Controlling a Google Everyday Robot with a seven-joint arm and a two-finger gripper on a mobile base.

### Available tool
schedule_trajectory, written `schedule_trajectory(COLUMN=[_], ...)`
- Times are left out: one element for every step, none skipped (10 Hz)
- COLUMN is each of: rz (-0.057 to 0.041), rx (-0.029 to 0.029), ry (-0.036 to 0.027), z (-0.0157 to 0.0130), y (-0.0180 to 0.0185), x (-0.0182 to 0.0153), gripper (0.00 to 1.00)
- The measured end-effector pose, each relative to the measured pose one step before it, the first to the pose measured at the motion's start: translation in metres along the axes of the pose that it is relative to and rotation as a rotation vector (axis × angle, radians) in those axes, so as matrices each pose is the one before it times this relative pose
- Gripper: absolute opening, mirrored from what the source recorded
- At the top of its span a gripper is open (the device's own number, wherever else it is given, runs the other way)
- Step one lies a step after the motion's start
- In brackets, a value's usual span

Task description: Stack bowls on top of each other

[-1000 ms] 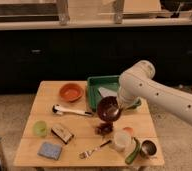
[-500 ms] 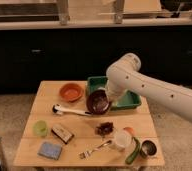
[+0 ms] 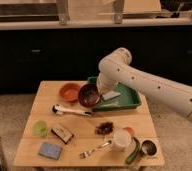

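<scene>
Closer than a moment ago, the maroon bowl (image 3: 89, 95) hangs tilted just beside the orange bowl (image 3: 69, 91) on the table (image 3: 44, 135), its rim pinched by the gripper (image 3: 100, 94) under the bent white arm (image 3: 139, 82).

No legible text, label, brand, number or sign noted: none on the table (image 3: 81, 126) items, green tray (image 3: 132, 104), dark cabinets (image 3: 34, 55) or white arm (image 3: 154, 87), whose gripper (image 3: 100, 95) holds the tilted maroon bowl (image 3: 88, 95) just beside the orange bowl (image 3: 69, 91).
</scene>
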Motion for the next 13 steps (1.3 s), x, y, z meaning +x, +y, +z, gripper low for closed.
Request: schedule_trajectory(rz=[-0.00181, 0.00512, 0.00424, 0.00113, -0.00141, 0.01169, 0.00469, 0.00595, 0.01186, 0.01002, 0.01324, 0.00378, 0.00522], rx=[0.01160, 0.01437, 0.00677, 0.00067, 0.01876, 0.01159, 0.00559, 0.00923, 0.01020, 0.00677, 0.01069, 0.00639, 0.00918], ry=[0.00547, 0.00313, 0.00439, 0.00446, -0.00126, -0.00507, -0.00442, -0.00333, -0.00033, 0.00011, 0.00000, -0.00227, -0.00350], z=[0.00327, 0.00231, 0.00288, 0.00231, 0.00775, 0.01107, 0.00553, 0.00703, 0.00532, 0.00408, 0.00594, 0.00453, 0.00615], y=[-0.00706, -0.00567, -0.00273, -0.00199, -0.01581, -0.00804, -0.00290, -0.00521, -0.00005, 0.00077, -0.00030, -0.00275, -0.00399], x=[0.00960, 0.00734, 0.00777, 0.00670, 0.01459, 0.01469, 0.00396, 0.00466, 0.00152, 0.00096, 0.00142, 0.00113, 0.00232], gripper=[0.03, 0.03, 0.03, 0.03, 0.03, 0.03, 0.03, 0.03, 0.03, 0.03, 0.03, 0.03, 0.03])
